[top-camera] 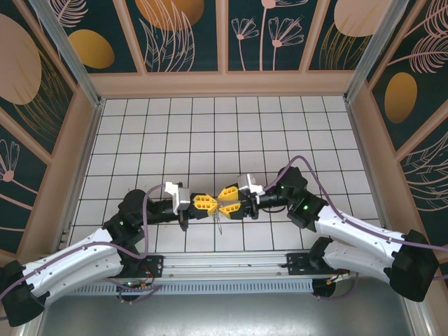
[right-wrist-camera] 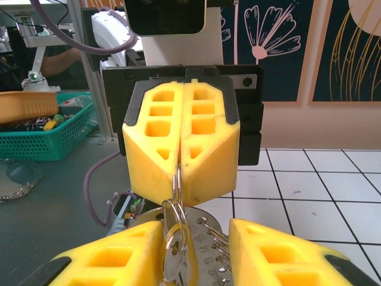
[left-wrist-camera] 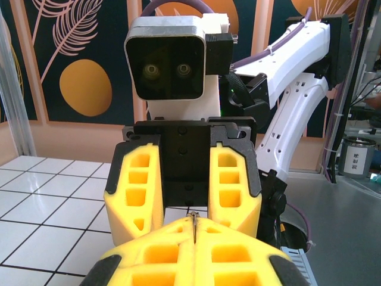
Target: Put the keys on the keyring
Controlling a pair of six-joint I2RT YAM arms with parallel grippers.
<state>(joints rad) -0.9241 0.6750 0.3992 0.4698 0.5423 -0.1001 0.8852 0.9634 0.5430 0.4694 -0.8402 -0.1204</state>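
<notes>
**Item: keyring and keys, held between two grippers over the near edge of the tabletop**

Location. White tiled tabletop (top-camera: 210, 126). Both arms reach inward and meet tip to tip close to the near edge, about midway between the left and right edges.

Left gripper (top-camera: 211, 204). Yellow fingers clenched flat together. In the right wrist view a thin metal ring of the keyring (right-wrist-camera: 176, 211) is nipped in the seam at their tips. The left wrist view shows the same grip from behind, with a sliver of metal standing out of the seam of the left gripper (left-wrist-camera: 193, 238).

Right gripper (top-camera: 225, 202). Directly facing the left one, tips almost touching it. Jaws parted, with a clear gap between the fingers in both wrist views (left-wrist-camera: 187, 205).

Keys (right-wrist-camera: 172, 262). Silvery, hanging from the ring into the gap of the right gripper (right-wrist-camera: 196, 233), just beside its left-hand finger. Contact with that finger cannot be judged.

Also in the gap: a round silvery disc (right-wrist-camera: 209, 235) bearing small numerals, lying behind the keys.

From above, a thin silvery piece, probably the keys (top-camera: 218, 224), dangles below the meeting point, over the tiles.
</notes>
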